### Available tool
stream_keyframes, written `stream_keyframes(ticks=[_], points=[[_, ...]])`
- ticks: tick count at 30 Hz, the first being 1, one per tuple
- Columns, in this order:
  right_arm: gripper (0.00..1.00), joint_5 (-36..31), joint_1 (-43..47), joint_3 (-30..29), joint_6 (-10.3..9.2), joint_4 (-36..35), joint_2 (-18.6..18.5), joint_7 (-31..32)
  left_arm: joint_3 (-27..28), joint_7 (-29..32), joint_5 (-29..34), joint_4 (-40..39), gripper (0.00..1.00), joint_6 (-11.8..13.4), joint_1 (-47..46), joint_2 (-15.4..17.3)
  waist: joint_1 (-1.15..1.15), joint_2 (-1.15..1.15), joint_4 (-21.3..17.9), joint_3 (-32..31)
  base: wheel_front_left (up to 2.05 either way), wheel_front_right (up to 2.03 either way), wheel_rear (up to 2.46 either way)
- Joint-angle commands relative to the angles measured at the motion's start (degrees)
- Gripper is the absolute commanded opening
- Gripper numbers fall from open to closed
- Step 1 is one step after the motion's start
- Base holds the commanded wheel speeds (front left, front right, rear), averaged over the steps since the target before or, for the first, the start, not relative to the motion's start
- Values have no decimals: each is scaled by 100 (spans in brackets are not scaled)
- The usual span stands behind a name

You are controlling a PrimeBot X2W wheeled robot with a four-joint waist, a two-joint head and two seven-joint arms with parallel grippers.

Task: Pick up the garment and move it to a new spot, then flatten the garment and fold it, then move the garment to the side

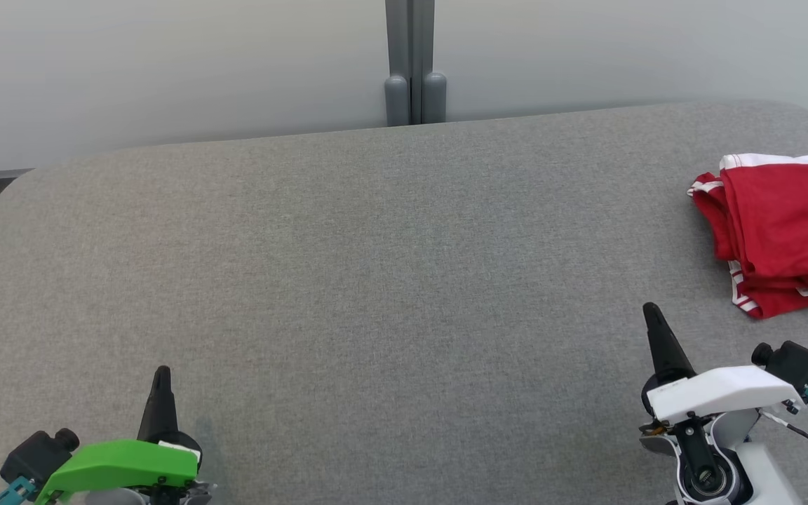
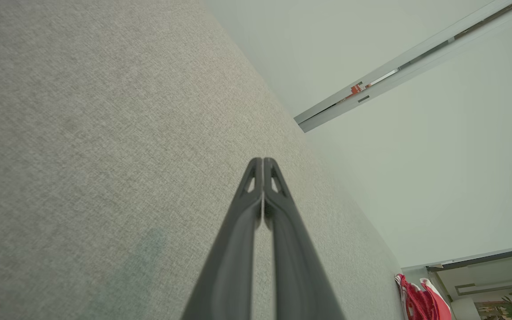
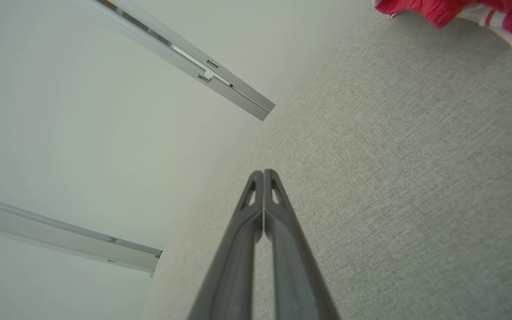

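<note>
On grey table (image 1: pixel 376 280): one red garment (image 1: pixel 790 231); two jaws closed.

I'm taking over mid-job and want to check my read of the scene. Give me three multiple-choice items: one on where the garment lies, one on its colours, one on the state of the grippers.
1. Where does the garment lie on the grey table?
A. at the right edge
B. in the centre
C. at the near left corner

2. What colours is it?
A. blue and yellow
B. red with white trim
C. plain black

3. How do the fingers of the left gripper and right gripper stand?
A. both open
B. both shut, holding nothing
C. right shut on the garment

Answers:
1 A: the head view shows it at the right edge, apart from the right gripper.
2 B: the cloth is red with white stripes at the hems.
3 B: in each wrist view the fingers press together over bare table.
</note>
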Motion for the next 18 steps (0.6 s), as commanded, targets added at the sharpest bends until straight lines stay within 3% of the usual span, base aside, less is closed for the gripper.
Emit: stream_keyframes(ticks=[1, 18], points=[[0, 176, 10, -41, -3, -101, -36, 49, 42, 40, -179, -85, 0, -41, -158, 28, 0, 0, -2, -2, 0, 0, 0], [0, 1250, 50, -240, -3, -195, -37, 336, 176, 331, -1172, -130, 0, -141, -252, 34, 0, 0, -25, -34, 0, 0, 0]])
